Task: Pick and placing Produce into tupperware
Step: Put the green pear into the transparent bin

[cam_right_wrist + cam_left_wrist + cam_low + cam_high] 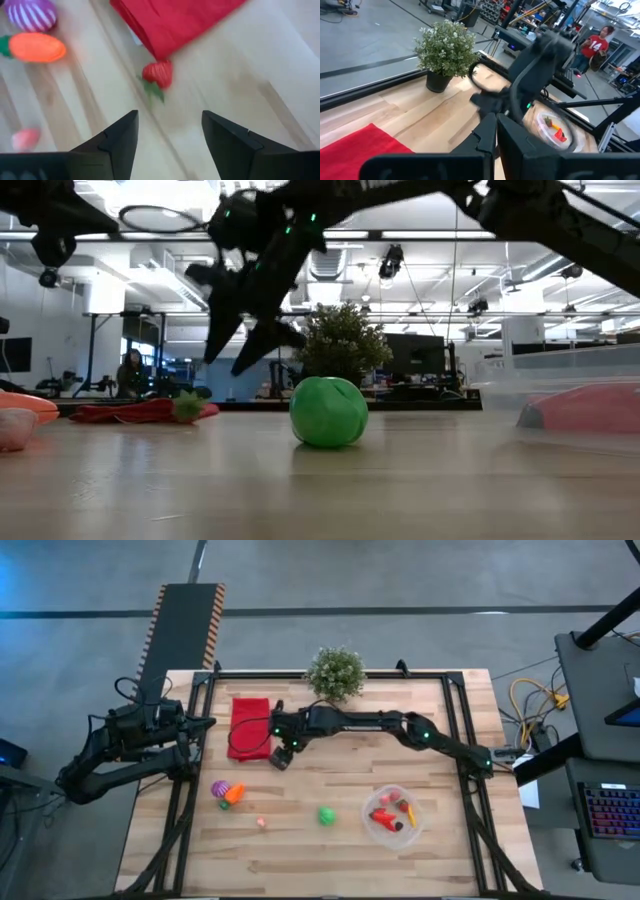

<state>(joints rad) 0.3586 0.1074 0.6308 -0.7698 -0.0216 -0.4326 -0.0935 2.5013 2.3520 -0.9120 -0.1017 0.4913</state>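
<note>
We take the small red toy strawberry with green leaves (157,75) as the piece in hand; it lies on the wooden bench (330,840) at the near edge of the folded red cloth (248,727), just ahead of the right gripper (170,131). We judge it light, rigid and smooth-skinned, so apt to roll or skid when pinched. The sensible hold is across its plump red body, clear of the leaves and of the cloth's hem.

Other produce lies well apart from it: a purple-striped round piece (31,14), an orange carrot-like piece (37,47) touching it, a small pink piece (261,823) and a green ball-shaped piece (329,411). The round clear plastic tupperware bowl (378,830) stands towards the right of the bench and already holds several red and orange pieces.

The right arm reaches far across the bench, wrist pitched downwards, its jaws standing apart above the strawberry and holding nothing. The left gripper (496,135) waits above the bench's left side with its jaws together. A potted green plant (335,672) stands at the far edge.
</note>
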